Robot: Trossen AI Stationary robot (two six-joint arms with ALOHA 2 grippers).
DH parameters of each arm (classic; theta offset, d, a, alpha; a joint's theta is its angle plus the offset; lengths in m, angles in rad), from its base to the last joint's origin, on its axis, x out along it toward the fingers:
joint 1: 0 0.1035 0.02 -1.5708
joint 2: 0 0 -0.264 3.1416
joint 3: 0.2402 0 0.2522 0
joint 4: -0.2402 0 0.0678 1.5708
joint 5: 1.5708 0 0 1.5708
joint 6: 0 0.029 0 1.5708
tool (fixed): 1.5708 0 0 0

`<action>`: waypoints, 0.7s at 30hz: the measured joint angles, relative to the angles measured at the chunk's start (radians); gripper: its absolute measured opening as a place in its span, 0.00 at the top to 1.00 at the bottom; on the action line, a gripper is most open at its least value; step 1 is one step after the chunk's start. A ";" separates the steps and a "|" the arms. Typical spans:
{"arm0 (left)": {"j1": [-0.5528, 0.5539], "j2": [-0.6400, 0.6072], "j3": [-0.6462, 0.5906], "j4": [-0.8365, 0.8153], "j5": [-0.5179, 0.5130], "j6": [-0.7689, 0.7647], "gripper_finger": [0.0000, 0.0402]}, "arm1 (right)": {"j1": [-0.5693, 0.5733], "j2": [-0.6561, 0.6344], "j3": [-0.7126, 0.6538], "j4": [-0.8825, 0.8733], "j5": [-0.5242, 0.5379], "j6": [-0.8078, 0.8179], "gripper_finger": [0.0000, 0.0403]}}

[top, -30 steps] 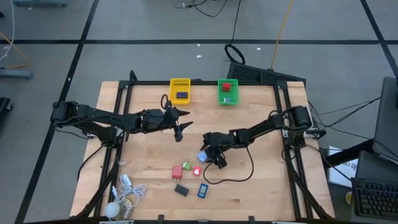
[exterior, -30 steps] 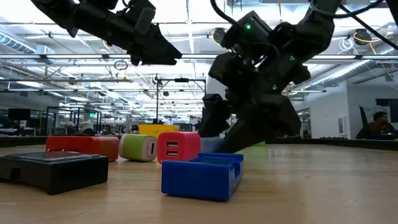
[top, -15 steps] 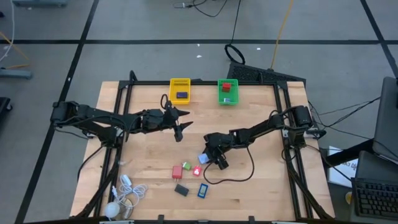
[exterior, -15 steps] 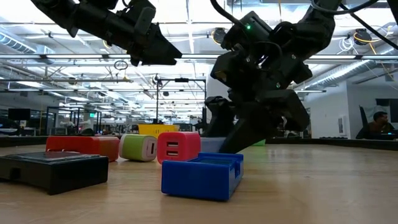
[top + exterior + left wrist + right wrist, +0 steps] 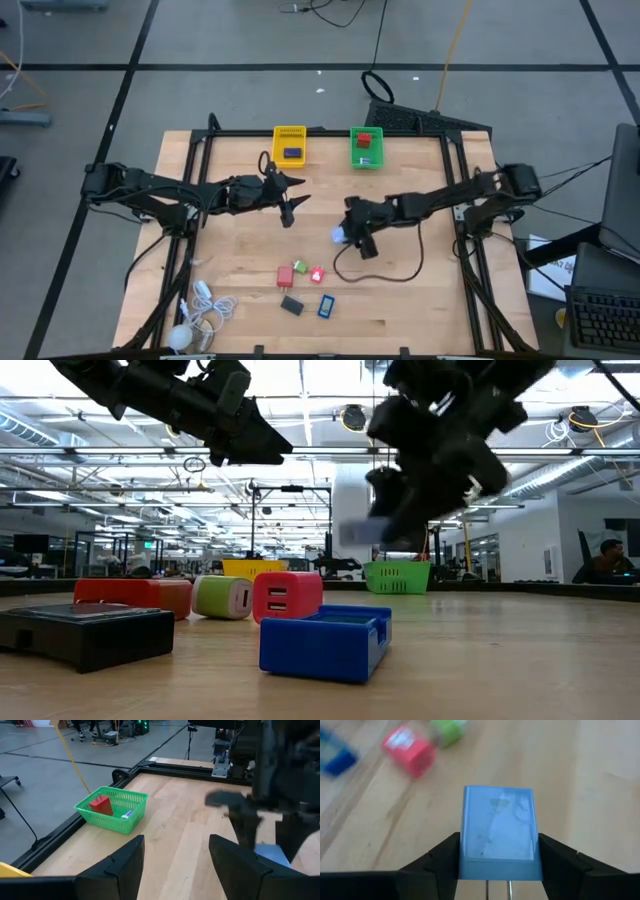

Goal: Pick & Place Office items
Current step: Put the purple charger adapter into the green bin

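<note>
My right gripper (image 5: 347,237) is shut on a light blue block (image 5: 499,827) above the middle of the table; the block also shows blurred in the low view (image 5: 362,532). Several small pieces lie near the front: red (image 5: 285,276), green (image 5: 299,267), pink (image 5: 317,274), black (image 5: 291,305) and blue (image 5: 326,305). My left gripper (image 5: 290,207) is open and empty, raised left of centre, with its fingers apart in its wrist view (image 5: 175,865). My right gripper pinches the light blue block by its two opposite long sides (image 5: 466,855) between its two fingers. The block's flat top faces the wrist camera. It is lifted clear of the table (image 5: 362,532).
A yellow basket (image 5: 290,132) and a green basket (image 5: 366,160) stand at the far edge, each with pieces inside. A white coiled cable with a ball (image 5: 195,315) lies at the front left. A black cable (image 5: 385,272) loops under my right arm.
My right gripper has risen from the table with the light blue block, and has moved a little toward the right and far edges. The block, which lay on the wood beside the other pieces, is now lifted clear.
</note>
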 joint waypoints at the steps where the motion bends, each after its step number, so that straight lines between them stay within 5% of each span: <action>1: 0.000 0.000 0.000 0.007 0.000 0.002 0.44 | -0.009 -0.030 0.001 -0.027 0.007 0.018 0.49; 5: 0.000 -0.038 -0.001 -0.045 0.000 0.007 0.44 | -0.057 -0.132 -0.007 -0.084 0.028 0.081 0.49; 12: 0.030 -0.303 -0.031 -0.242 -0.003 -0.002 0.44 | -0.162 -0.305 -0.105 -0.038 0.028 0.139 0.49; 21: 0.042 -0.665 -0.284 -0.242 -0.122 -0.063 0.44 | -0.378 -0.396 -0.225 0.131 0.026 0.162 0.49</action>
